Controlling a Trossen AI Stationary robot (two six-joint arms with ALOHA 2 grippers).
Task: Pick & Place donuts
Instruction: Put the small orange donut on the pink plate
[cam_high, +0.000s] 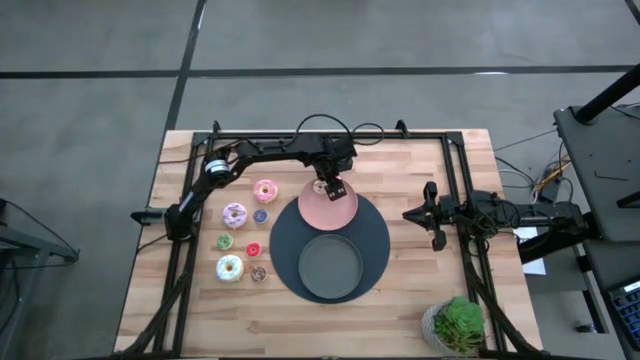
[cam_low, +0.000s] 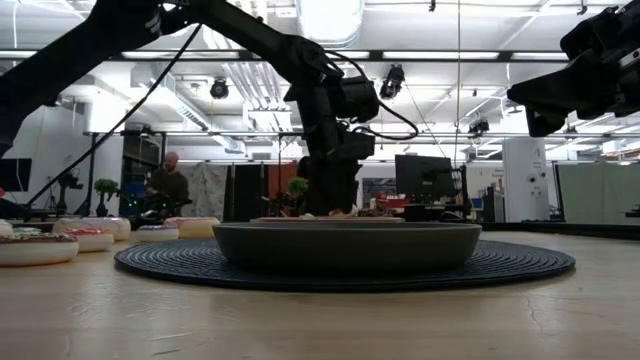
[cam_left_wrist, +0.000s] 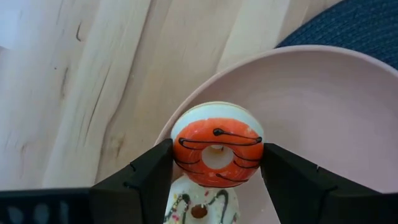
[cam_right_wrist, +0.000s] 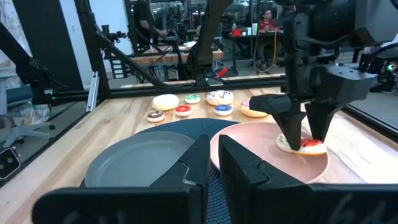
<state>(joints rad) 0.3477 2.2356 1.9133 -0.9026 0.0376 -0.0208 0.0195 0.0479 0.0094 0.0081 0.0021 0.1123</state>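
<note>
the pink plate (cam_high: 330, 212) holds one donut so far: a white sprinkled one (cam_left_wrist: 200, 208); the left gripper (cam_left_wrist: 217, 167) pinches an orange-frosted donut between its fingers just above the plate's rim. i judge the task barely begun, since seven donuts (cam_high: 240, 238) are left on the wood to the left of the dark round mat (cam_high: 375, 245). the grey plate (cam_high: 331, 267) has nothing on it. the right gripper (cam_high: 434, 213), fingers pressed together, waits near the right edge. the butcher-block table (cam_high: 420, 290) carries a potted plant (cam_high: 456, 324); a person sits in the workshop behind.
</note>
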